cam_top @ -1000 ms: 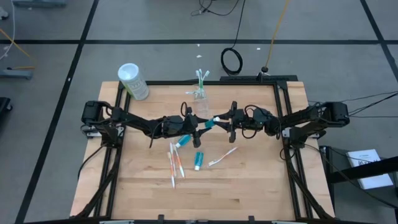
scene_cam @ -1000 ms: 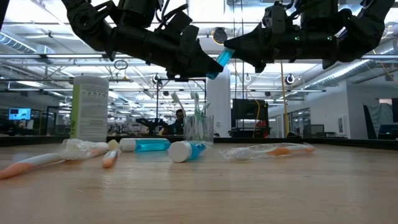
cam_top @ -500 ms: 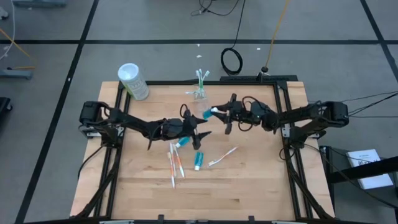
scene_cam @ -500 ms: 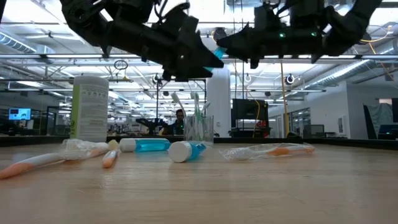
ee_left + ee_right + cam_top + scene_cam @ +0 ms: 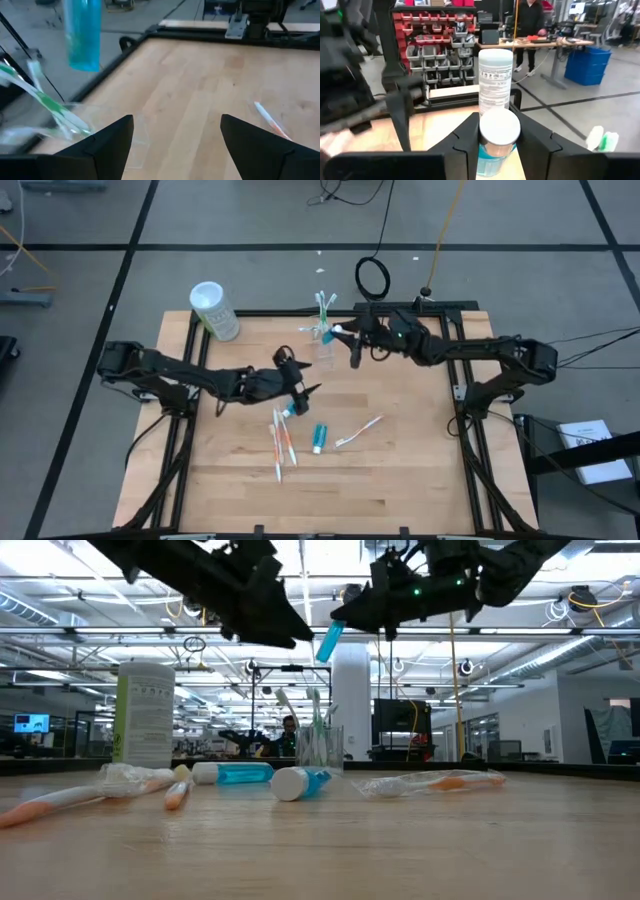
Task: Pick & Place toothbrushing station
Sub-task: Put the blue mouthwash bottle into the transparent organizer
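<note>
- Your right gripper [image 5: 343,334] is pinching a blue toothpaste tube [image 5: 327,642] by its white cap end, high above the table [image 5: 400,460] and just beside the clear cup [image 5: 322,352].
- In the low view that tube is hanging tilted, its blue tail pointing down toward the cup [image 5: 319,747]; it is not touching the cup.
- In the right wrist view you are seeing the tube's round white cap [image 5: 499,126] sitting between the two dark fingers [image 5: 466,136], with the white canister [image 5: 495,77] standing behind it.
- Your left gripper [image 5: 298,388] is hovering over the middle of the table with its fingers spread wide and nothing between them; in the left wrist view the gap between the fingers [image 5: 107,142] is showing only bare wood.
- That same wrist view is catching the hanging tube [image 5: 83,35] above the cup [image 5: 75,135], which is holding green-accented toothbrushes [image 5: 47,102].
- The cup is standing upright near the far edge of the table, with the toothbrushes [image 5: 323,307] leaning out of its top.
- On the table, a second tube [image 5: 290,410] is lying just under your left gripper, and a third tube [image 5: 319,438] is lying nearer the front.
- Three orange-accented toothbrushes [image 5: 281,446] are lying side by side to the left of the third tube; another wrapped one [image 5: 359,430] is lying to its right.
- The canister [image 5: 214,310] is standing at the far left corner, well apart from the cup.
</note>
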Controlling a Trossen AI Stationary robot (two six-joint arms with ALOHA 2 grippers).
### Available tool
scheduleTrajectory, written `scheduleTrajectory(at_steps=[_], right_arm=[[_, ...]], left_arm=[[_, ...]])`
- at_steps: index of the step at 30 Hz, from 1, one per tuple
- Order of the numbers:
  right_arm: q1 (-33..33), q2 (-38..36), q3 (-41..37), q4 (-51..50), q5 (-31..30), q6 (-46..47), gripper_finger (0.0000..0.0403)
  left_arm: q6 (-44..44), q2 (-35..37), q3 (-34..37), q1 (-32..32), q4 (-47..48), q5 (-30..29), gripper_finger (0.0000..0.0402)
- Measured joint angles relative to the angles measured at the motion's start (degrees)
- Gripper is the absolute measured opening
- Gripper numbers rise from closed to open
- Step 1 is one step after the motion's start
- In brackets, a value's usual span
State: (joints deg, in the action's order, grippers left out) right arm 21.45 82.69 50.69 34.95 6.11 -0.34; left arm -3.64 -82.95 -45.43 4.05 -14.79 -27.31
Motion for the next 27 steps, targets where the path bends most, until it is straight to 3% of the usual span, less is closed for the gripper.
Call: scheduleTrajectory(at_steps=[6,13,20,27], right_arm=[[3.1,5.7,3.1,-0.3,4.4,1.8,0.0092],[5.8,14.5,10.1,-5.4,4.7,0.7,0.0093],[7.6,21.0,14.1,-10.4,4.7,-0.3,0.0093],[7.6,22.5,14.1,-13.1,4.7,-0.3,0.0093]], left_arm=[[2.7,5.6,4.6,-1.1,-5.3,-0.3,0.0306],[0.3,5.8,10.7,-3.8,-12.8,-1.2,0.0302],[-1.6,5.8,12.5,-5.2,-13.0,-1.3,0.0308],[-1.3,5.8,12.6,-5.2,-12.8,-1.3,0.0312]])
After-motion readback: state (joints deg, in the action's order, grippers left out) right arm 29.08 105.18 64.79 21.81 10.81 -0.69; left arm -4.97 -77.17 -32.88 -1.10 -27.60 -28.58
